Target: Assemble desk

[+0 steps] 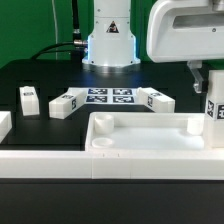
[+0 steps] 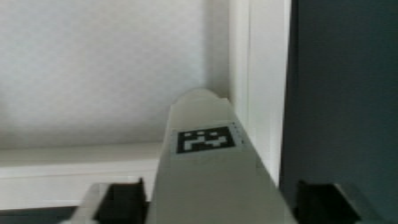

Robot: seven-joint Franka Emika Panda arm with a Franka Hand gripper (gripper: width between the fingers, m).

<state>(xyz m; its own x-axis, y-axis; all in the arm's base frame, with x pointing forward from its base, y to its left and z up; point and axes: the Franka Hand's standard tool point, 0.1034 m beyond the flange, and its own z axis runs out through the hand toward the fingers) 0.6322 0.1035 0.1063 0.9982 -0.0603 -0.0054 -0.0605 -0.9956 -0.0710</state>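
Observation:
The white desk tabletop (image 1: 150,132) lies rim-up at the front of the table. My gripper (image 1: 208,84) is above its corner at the exterior view's right, closing on a white square leg (image 1: 214,108) upright over that corner. In the wrist view the leg (image 2: 210,150) with its black-and-white tag points down between my dark fingers (image 2: 121,202), toward the tabletop's inner corner beside its rim (image 2: 263,70). The socket is hidden by the leg. Three loose legs (image 1: 28,98) (image 1: 63,103) (image 1: 155,100) lie behind the tabletop.
The marker board (image 1: 110,97) lies flat in front of the robot base (image 1: 108,40). A long white rail (image 1: 45,162) runs along the front edge. A white part (image 1: 3,124) shows at the exterior view's left edge.

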